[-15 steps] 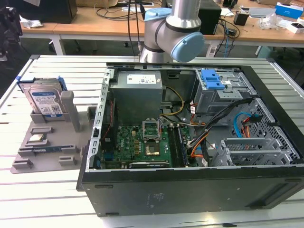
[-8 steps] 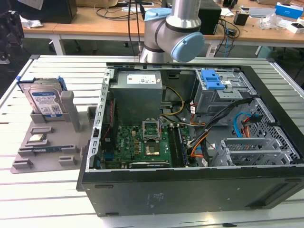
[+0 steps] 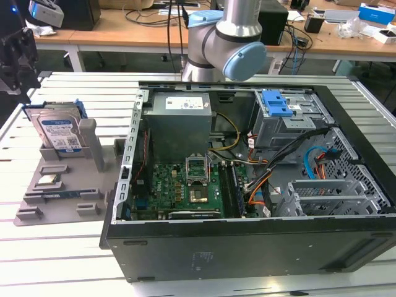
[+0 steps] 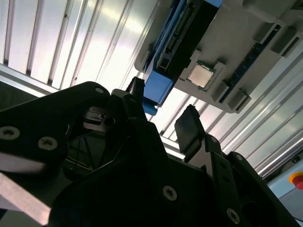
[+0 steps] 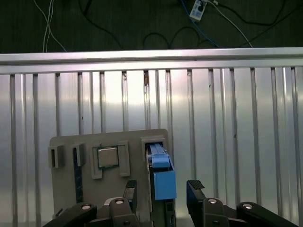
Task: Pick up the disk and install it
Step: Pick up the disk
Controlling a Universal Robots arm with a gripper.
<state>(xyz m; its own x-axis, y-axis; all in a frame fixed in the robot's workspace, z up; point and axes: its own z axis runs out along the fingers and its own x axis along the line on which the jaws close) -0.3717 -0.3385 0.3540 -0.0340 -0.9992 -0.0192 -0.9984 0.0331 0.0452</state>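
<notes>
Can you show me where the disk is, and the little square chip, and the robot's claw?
disk [image 3: 60, 132]: exterior view, on its white-and-blue label.
chip [image 5: 108, 157]: first wrist view, on its shiny top.
gripper [image 5: 162, 188]: first wrist view, midway between its open fingertips.

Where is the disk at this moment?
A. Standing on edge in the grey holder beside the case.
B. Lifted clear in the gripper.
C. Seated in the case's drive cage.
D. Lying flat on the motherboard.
A: the disk stands on edge in the grey holder, with the open gripper over it.
</notes>
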